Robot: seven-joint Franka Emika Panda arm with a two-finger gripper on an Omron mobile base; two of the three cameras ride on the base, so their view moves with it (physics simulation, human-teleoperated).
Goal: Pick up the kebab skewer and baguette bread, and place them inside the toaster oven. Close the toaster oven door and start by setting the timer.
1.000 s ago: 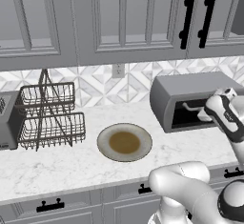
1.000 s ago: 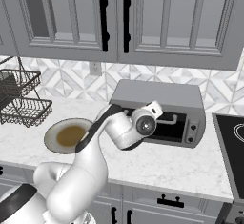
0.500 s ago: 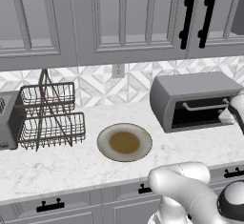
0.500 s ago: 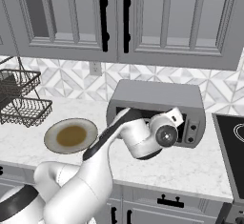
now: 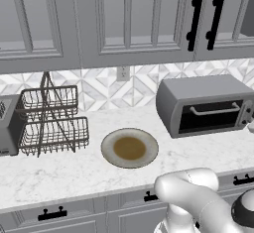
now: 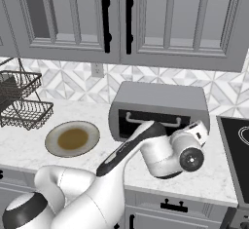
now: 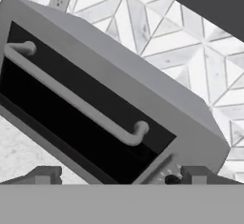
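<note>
With the toaster oven door (image 7: 81, 118) shut across the hand view's centre, the gripper (image 7: 116, 175) — jaws spread wide — should centre squarely on the lower-right timer knob (image 7: 169, 176) before turning.

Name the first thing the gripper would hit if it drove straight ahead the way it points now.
Probably the toaster oven: the open gripper faces the lower right of its shut door, near the knobs. Depth is unclear, but nothing lies between.

2 base views sharing the toaster oven (image 5: 206, 105); hand view close (perhaps tilted).
</note>
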